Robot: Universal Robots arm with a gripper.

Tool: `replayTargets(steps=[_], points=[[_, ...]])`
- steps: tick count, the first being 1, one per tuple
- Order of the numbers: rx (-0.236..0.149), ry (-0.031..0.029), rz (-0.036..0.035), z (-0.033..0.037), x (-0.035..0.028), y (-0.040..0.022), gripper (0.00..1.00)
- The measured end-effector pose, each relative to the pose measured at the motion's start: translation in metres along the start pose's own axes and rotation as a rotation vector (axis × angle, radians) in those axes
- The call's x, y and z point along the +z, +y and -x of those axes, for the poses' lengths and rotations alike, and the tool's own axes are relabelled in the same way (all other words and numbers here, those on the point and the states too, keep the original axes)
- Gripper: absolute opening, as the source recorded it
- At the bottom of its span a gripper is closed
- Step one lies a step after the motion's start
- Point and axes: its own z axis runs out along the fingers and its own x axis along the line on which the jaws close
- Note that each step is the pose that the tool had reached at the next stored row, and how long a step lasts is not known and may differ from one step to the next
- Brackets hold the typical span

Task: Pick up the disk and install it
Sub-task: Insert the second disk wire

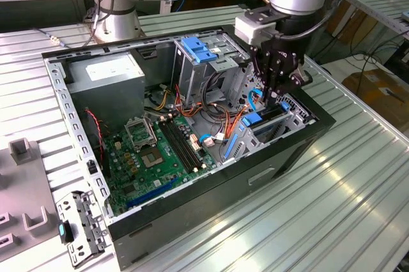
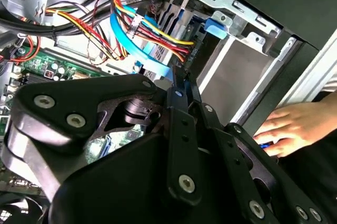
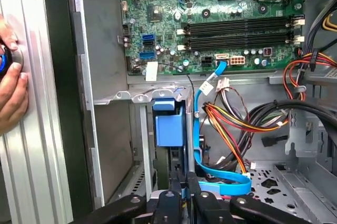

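Right at the wrist, your gripper (image 3: 180,195) is hanging with its fingers (image 3: 169,199) pressed close together, their tips sitting at the near edge of the disk (image 3: 169,126). You cannot tell whether they are touching it. The disk is standing on edge in its metal bay, blue carrier showing. Just beside it a blue cable (image 3: 197,129) is looping past a bundle of coloured wires (image 3: 237,124).

Beyond the bay the motherboard (image 3: 210,19) is lying flat in the case (image 1: 255,176). Outside the case wall, a person's hand (image 3: 11,77) is resting on the ribbed table (image 1: 332,208), holding something blue.

Seen from the exterior view, the gripper (image 1: 276,93) and disk (image 1: 254,120) are sitting at about three o'clock of the case. The blue-latched drive cage (image 1: 198,48) is standing at twelve, and the power supply (image 1: 108,77) at ten.
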Motion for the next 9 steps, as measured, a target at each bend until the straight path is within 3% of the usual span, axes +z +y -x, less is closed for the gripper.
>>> replayTargets(steps=[1, 6, 7, 9], points=[[0.001, -0.0091, -0.0007, -0.0029, 0.0009, 0.0004, 0.16], [0.005, -0.0365, -0.0023, -0.0095, 0.0031, 0.0012, 0.16], [0.006, -0.0414, -0.0024, -0.0099, 0.0032, 0.0012, 0.16], [0.006, -0.0451, -0.0022, -0.0100, 0.0032, 0.0012, 0.16]])
